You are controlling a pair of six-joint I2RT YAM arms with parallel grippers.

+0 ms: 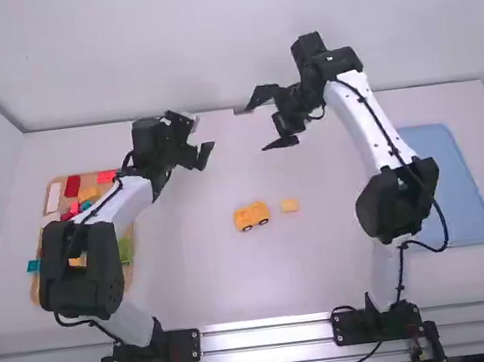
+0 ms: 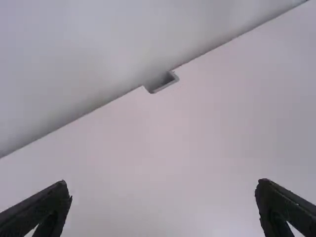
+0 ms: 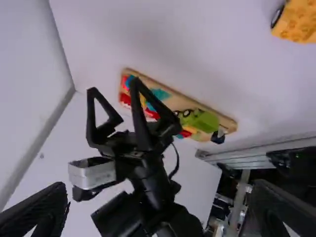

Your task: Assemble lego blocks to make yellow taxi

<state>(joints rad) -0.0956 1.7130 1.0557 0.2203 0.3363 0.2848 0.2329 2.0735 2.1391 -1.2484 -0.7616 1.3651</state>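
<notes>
Two tools face each other over the table (image 1: 193, 284), both released: the left tool (image 1: 203, 133) has its fingers spread apart, and across from it the right tool (image 1: 256, 128) is wide open too. Nearer the arm bases than either tool, a yellow lego vehicle body (image 1: 252, 216) sits on the table, dark wheels showing along its side. Just beside it, on the right tool's side, lies a small yellow lego block (image 1: 289, 204), the two clearly apart. Over to the left of the left tool, there's a wooden tray (image 3: 180, 102) loaded with colourful pieces, a red block (image 1: 72, 186) and a green block (image 3: 206, 121) among them. Right of the right tool, a blue tray (image 1: 450, 182) lies flat.
</notes>
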